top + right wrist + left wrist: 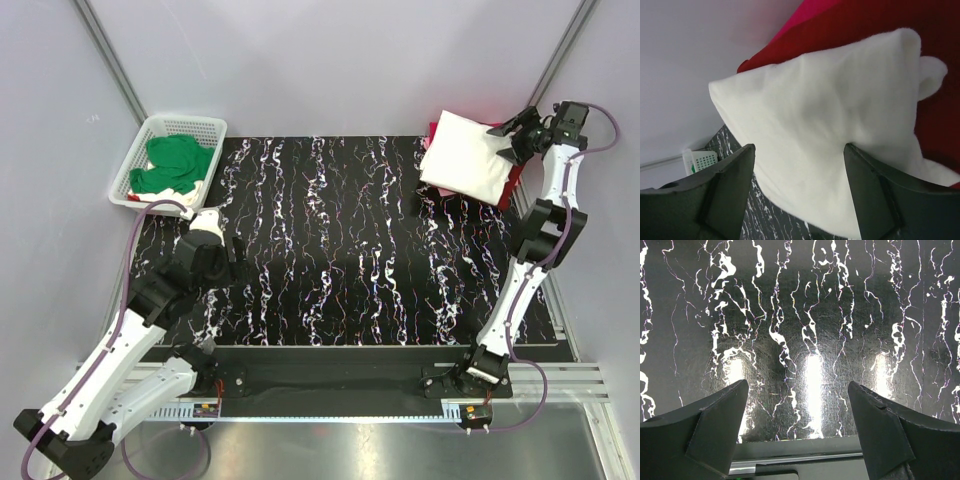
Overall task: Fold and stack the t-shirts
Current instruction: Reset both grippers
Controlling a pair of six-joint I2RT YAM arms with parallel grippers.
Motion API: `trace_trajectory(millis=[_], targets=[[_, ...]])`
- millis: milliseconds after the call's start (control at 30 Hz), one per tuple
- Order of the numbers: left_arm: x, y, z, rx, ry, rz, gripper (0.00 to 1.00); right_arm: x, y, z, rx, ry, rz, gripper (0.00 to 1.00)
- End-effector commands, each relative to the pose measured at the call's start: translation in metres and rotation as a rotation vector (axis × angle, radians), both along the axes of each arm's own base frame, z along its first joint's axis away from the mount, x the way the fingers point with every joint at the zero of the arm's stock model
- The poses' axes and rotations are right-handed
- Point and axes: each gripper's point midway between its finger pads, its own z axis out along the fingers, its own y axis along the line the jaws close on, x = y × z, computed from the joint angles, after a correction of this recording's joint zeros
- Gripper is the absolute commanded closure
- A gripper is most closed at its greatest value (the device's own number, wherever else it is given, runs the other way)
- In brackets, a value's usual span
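Nearest the arm bases, the left hand (797, 385) hovers wide and empty over the bare black marbled surface (340, 250), apparently free for the next garment. Beyond it, a green t-shirt (175, 165) lies crumpled in the white basket (190, 123) at the far left corner, not yet folded. At the far right corner, the right hand (799, 147), jaws parted and holding nothing, hangs over the folded white t-shirt (465, 158), which tops the red t-shirt (865, 25) and pink t-shirt (805, 10), likely the growing stack.
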Motion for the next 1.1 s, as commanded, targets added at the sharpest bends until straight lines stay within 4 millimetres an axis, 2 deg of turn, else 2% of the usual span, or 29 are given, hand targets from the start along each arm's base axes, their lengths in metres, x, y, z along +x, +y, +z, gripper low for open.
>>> trace_trajectory(millis=[0, 133, 267, 367, 400, 467, 500, 533, 567, 600, 633, 667, 700, 733, 767, 800, 833, 867, 900, 933, 967, 1000, 1033, 1067], targets=[[0.006, 0.001, 0.009, -0.010, -0.048, 0.021, 0.13, 0.024, -0.022, 0.021, -0.061, -0.121, -0.025, 0.22], [0.007, 0.001, 0.008, -0.008, -0.044, 0.022, 0.12, 0.028, -0.043, 0.015, -0.075, -0.131, -0.062, 0.21], [0.007, 0.000, 0.007, -0.006, -0.038, 0.018, 0.12, 0.026, -0.040, 0.036, -0.059, -0.173, -0.046, 0.18], [0.007, 0.001, 0.008, -0.009, -0.044, 0.024, 0.12, 0.019, -0.032, 0.070, -0.040, -0.217, -0.034, 0.13], [0.007, 0.001, 0.009, -0.009, -0.048, 0.024, 0.12, 0.012, -0.029, 0.099, -0.057, -0.254, -0.043, 0.11], [0.007, 0.002, 0.010, -0.011, -0.053, 0.028, 0.12, 0.001, -0.028, 0.127, -0.092, -0.277, -0.069, 0.08], [0.006, 0.002, 0.010, -0.012, -0.054, 0.026, 0.12, -0.010, -0.027, 0.164, -0.141, -0.323, -0.103, 0.06], [0.006, 0.003, 0.010, -0.012, -0.057, 0.027, 0.12, -0.020, -0.023, 0.179, -0.177, -0.324, -0.114, 0.04], [0.006, 0.003, 0.011, -0.014, -0.058, 0.028, 0.12, -0.037, -0.016, 0.217, -0.226, -0.377, -0.129, 0.03], [0.006, 0.003, 0.011, -0.014, -0.062, 0.029, 0.12, -0.047, -0.011, 0.235, -0.250, -0.400, -0.135, 0.00], [0.006, 0.003, 0.013, -0.017, -0.065, 0.030, 0.12, -0.054, -0.001, 0.239, -0.244, -0.400, -0.121, 0.00], [0.006, 0.004, 0.013, -0.018, -0.068, 0.029, 0.12, -0.078, 0.016, 0.276, -0.258, -0.463, -0.113, 0.00], [0.005, 0.004, 0.014, -0.019, -0.070, 0.032, 0.12, -0.089, 0.032, 0.286, -0.238, -0.484, -0.077, 0.00], [0.005, 0.005, 0.014, -0.018, -0.074, 0.035, 0.12, -0.088, 0.056, 0.267, -0.202, -0.466, -0.020, 0.00], [0.005, 0.005, 0.015, -0.022, -0.078, 0.036, 0.11, -0.118, 0.081, 0.297, -0.203, -0.535, 0.017, 0.01], [0.005, 0.006, 0.015, -0.021, -0.080, 0.040, 0.11, -0.130, 0.106, 0.296, -0.142, -0.540, 0.060, 0.01], [0.005, 0.006, 0.017, -0.023, -0.084, 0.040, 0.11, -0.129, 0.125, 0.257, -0.089, -0.505, 0.099, 0.00], [0.005, 0.007, 0.017, -0.023, -0.086, 0.041, 0.11, -0.161, 0.175, 0.274, -0.053, -0.571, 0.187, 0.00], [0.005, 0.007, 0.017, -0.021, -0.086, 0.043, 0.11, -0.172, 0.200, 0.260, -0.005, -0.560, 0.217, 0.00], [0.004, 0.007, 0.017, -0.025, -0.087, 0.040, 0.11, -0.178, 0.225, 0.209, 0.074, -0.492, 0.237, 0.00], [0.004, 0.007, 0.018, -0.025, -0.089, 0.041, 0.11, -0.216, 0.294, 0.209, 0.112, -0.522, 0.390, 0.00], [0.003, 0.006, 0.020, -0.033, -0.095, 0.036, 0.11, -0.224, 0.312, 0.186, 0.084, -0.500, 0.392, 0.00], [0.003, 0.007, 0.021, -0.035, -0.099, 0.037, 0.11, -0.246, 0.336, 0.144, 0.075, -0.424, 0.430, 0.00], [0.003, 0.007, 0.022, -0.037, -0.104, 0.035, 0.11, -0.272, 0.374, 0.121, 0.069, -0.391, 0.521, 0.00]])
